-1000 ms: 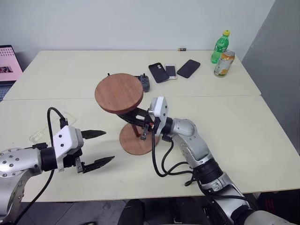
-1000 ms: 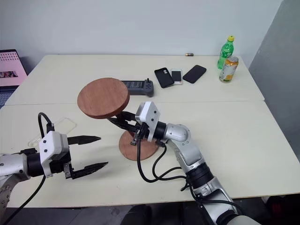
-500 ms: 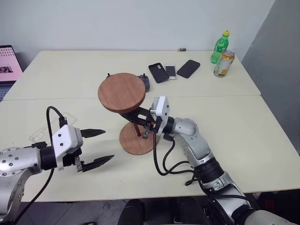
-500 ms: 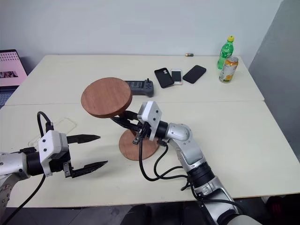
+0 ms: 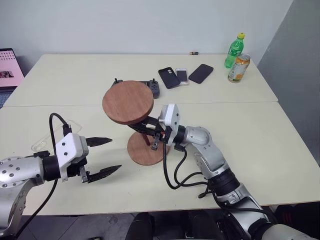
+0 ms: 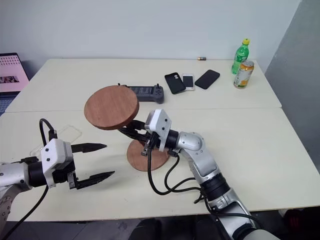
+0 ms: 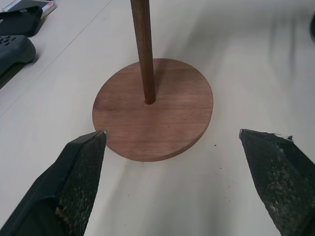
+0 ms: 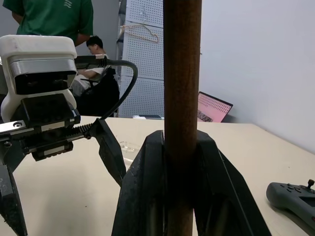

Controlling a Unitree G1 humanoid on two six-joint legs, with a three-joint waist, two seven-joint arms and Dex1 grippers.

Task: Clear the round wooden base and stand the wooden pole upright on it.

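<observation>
The right gripper (image 5: 150,131) is clamped on the wooden pole (image 7: 142,51), apparently seated in the round wooden base (image 7: 153,114). The left gripper (image 5: 106,156) waits spread nearby; a controller (image 6: 141,92) lies behind

Top disc of the wooden pole (image 5: 128,102) swayed right, then back left, slightly lower.

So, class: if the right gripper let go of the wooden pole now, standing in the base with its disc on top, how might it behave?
The wooden pole looks stiff, so it likely would not bend. With its wide disc up high on a thin rod, it is probably top-heavy and apt to tip. Its foot sits in the centre hole of the round wooden base, which may steady it; the right gripper holds it for now.
</observation>
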